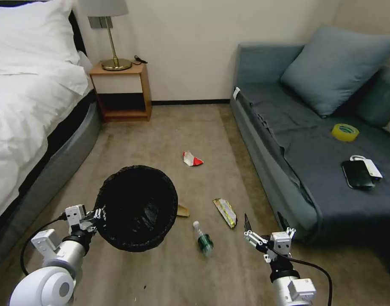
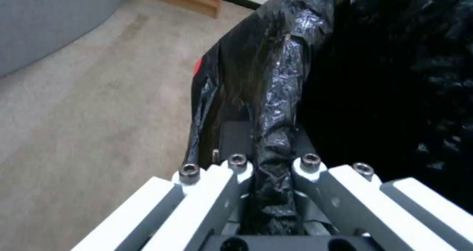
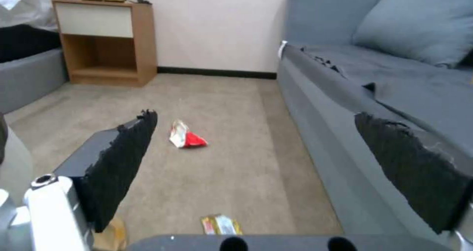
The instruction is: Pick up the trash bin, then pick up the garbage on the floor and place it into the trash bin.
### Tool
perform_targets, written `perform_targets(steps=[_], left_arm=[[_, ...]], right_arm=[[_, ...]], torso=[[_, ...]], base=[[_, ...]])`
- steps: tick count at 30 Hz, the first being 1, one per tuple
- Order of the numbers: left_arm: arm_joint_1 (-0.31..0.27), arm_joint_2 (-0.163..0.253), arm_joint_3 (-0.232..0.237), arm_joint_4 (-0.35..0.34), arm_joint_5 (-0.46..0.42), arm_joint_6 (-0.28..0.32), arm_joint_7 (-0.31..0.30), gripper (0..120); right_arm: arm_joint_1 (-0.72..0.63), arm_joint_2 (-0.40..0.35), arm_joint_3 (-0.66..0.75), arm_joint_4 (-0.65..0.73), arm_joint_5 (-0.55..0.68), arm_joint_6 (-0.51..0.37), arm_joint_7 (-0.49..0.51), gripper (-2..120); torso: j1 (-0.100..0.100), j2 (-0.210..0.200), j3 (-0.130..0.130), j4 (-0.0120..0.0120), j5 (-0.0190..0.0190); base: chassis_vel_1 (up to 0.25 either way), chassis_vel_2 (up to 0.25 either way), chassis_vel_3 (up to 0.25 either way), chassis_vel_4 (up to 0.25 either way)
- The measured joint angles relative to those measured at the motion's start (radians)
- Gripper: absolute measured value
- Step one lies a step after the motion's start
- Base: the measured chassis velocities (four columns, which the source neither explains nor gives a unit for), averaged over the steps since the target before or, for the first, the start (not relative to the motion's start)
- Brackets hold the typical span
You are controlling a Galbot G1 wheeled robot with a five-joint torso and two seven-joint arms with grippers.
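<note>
Left gripper (image 1: 98, 214) clamps trash bin (image 1: 137, 208) rim — lifted.

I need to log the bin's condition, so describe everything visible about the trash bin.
The trash bin is round and black, lined with a crinkled glossy black plastic liner that folds over its rim. It is held off the carpet, tilted so its dark open mouth faces the head camera. The left gripper is shut on the rim, its fingers pinching the liner-covered edge. No litter shows inside it. A brown cardboard scrap peeks out beside it on the floor.
</note>
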Motion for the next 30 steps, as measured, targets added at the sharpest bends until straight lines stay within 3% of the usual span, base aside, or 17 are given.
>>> perform_targets(steps=[8,12,16,18,21,30], left_arm=[[-0.017,0.017,-0.006,0.017,-0.008,0.002,-0.001,4],[-0.027,0.026,0.005,0.028,-0.008,0.004,-0.001,4],[-0.054,0.048,0.025,0.048,-0.010,0.012,0.000,4],[-0.055,0.048,0.025,0.048,-0.010,0.012,0.000,4],[-0.071,0.056,0.002,0.057,-0.011,0.024,-0.003,4],[-0.078,0.069,-0.044,0.072,-0.008,0.031,-0.009,4]], right_arm=[[0.016,0.000,-0.024,-0.017,0.016,-0.006,0.006,100],[0.024,-0.031,-0.049,-0.023,0.036,-0.056,0.005,100],[0.053,-0.105,-0.117,-0.056,0.112,-0.173,0.031,100],[0.056,-0.109,-0.121,-0.058,0.115,-0.179,0.033,100],[0.132,-0.167,-0.189,-0.115,0.177,-0.274,0.061,100],[0.284,-0.249,-0.279,-0.225,0.304,-0.382,0.103,100]], torso=[[0.000,0.000,0.000,0.0000,-0.0001],[0.000,0.000,0.000,0.0001,-0.0001],[0.000,0.000,0.000,-0.0002,-0.0001],[0.000,0.000,0.000,-0.0002,-0.0001],[0.000,0.000,0.000,0.0001,0.0000],[0.000,0.000,0.000,0.0000,0.0000]], base=[[-0.068,0.055,0.059,-0.071],[0.000,0.000,0.000,0.000],[0.000,0.000,0.000,0.000],[0.000,0.000,0.000,0.000],[0.000,0.000,0.000,0.000],[0.000,0.000,0.000,0.000]])
